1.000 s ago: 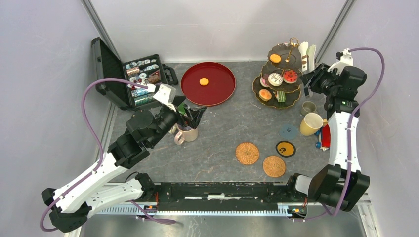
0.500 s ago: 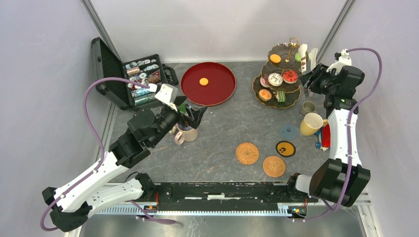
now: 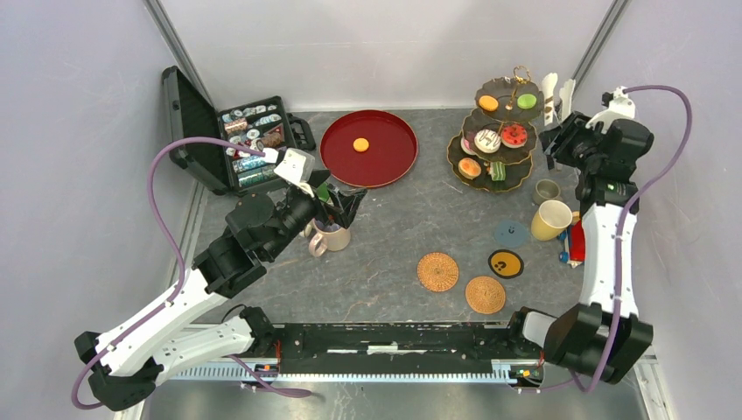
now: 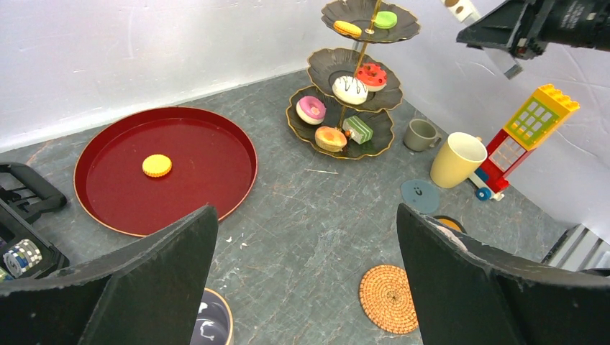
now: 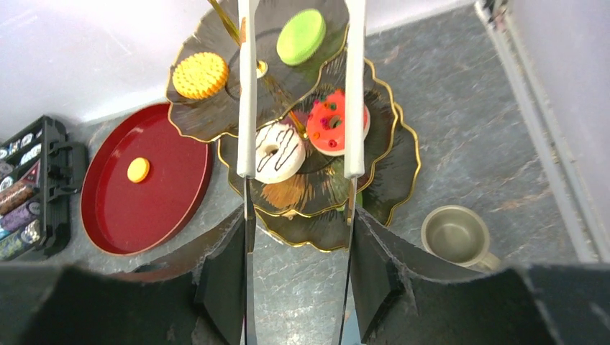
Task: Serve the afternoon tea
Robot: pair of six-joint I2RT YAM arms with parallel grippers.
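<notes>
The dark three-tier stand (image 3: 516, 181) is at the back right. A green cake (image 3: 526, 101) and an orange cake (image 3: 488, 102) lie on its top tier, with red, white, pink and other cakes below. My right gripper (image 3: 556, 140) is part open, holding white-tipped tongs (image 5: 247, 86). The tongs are spread and empty, just right of the top tier. Another orange cake (image 3: 360, 144) lies on the round red tray (image 3: 394, 162). My left gripper (image 3: 337, 206) is open and empty above the beige mug (image 3: 332, 237). The yellow mug (image 3: 550, 220) and small grey mug (image 3: 547, 190) stand right of the stand.
An open black case (image 3: 249, 140) of small items is at the back left. Two woven coasters (image 3: 437, 271), a black-and-yellow one (image 3: 506, 262) and a blue one (image 3: 510, 233) lie front right. A toy block house (image 4: 529, 140) stands by the right wall.
The green cake, at the tong tips before, now lies on the top tier. The tongs have opened and drawn back to the right. The left arm has not moved.
</notes>
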